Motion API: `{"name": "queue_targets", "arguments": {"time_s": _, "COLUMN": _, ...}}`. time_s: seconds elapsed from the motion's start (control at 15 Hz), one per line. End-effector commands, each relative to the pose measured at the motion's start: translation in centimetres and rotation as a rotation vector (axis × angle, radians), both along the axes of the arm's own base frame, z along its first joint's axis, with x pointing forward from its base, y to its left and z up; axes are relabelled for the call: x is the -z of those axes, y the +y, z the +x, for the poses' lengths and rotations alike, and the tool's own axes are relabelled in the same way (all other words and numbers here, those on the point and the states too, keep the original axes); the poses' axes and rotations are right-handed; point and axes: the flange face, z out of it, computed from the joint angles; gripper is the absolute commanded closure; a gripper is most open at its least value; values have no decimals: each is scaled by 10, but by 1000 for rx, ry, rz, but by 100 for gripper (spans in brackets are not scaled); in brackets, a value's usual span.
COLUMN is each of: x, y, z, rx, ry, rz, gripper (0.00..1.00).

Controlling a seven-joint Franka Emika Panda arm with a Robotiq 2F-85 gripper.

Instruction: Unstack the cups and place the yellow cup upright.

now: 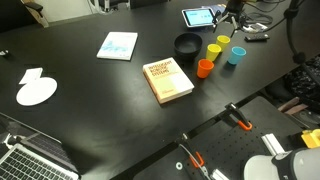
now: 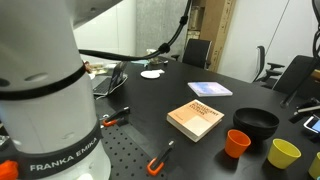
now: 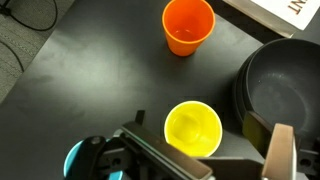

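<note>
1 yellow cup upright on counter, between open gripper jaws | orange cup at 12 o'clock, bowl at 2 o'clock | risk: skewed lift-off, jaw clips rim, topples it.

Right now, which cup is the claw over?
The yellow cup, inside the open claw; the orange cup stands farther off, the light blue cup outside it.
</note>
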Motion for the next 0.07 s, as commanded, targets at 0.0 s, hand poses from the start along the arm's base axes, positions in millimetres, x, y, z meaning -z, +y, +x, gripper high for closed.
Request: {"name": "queue_targets", "arguments": {"time_s": 0.0, "x": -11, "y": 10, "z": -9, "rx": -22, "ry": 45, "rz": 21, "gripper": 0}}
